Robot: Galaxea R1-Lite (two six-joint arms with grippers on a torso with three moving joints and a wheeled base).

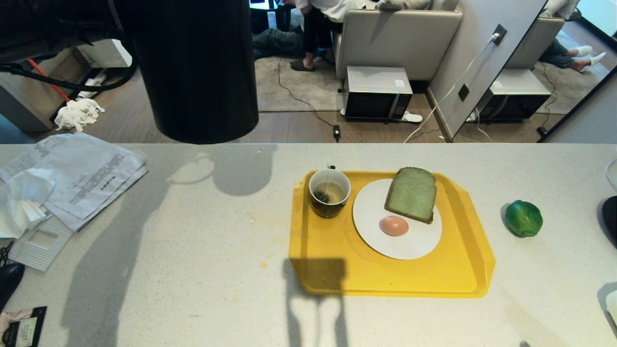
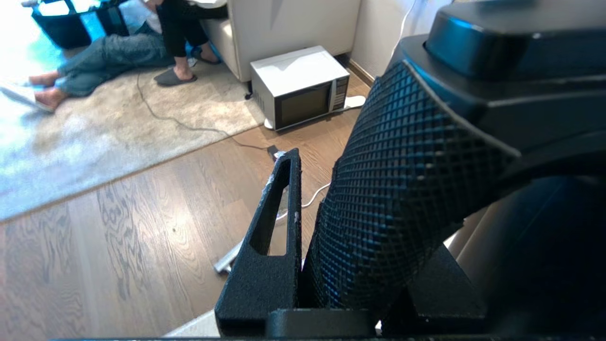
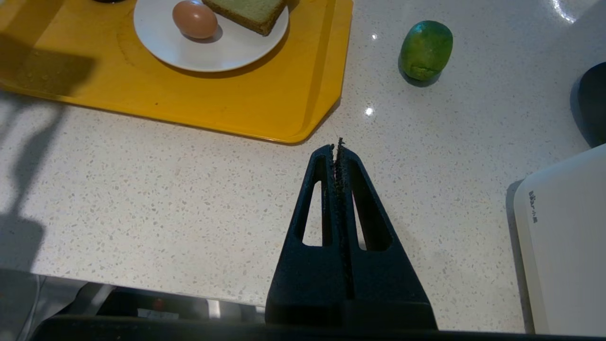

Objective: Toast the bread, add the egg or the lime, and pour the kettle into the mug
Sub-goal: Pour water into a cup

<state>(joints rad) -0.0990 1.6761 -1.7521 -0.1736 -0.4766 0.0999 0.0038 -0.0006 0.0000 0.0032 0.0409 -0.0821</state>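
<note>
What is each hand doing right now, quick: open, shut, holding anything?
Left hand: closed on the handle of the kettle, which hangs lifted above the counter's far edge.
Right hand: shut, empty, parked over the counter near the tray.

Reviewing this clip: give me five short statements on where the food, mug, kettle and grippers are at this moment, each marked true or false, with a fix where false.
1. The egg lies on the white plate beside the bread. True.
2. The lime sits on the yellow tray. False: it rests on the counter, off the tray on the robot's right.
3. The left gripper holds the kettle by its handle, lifted clear of the counter. True.
4. The mug is empty. False: it holds liquid and a tea bag.
5. The right gripper is shut on the egg. False: it is shut on nothing, above bare counter near the tray's corner.
</note>
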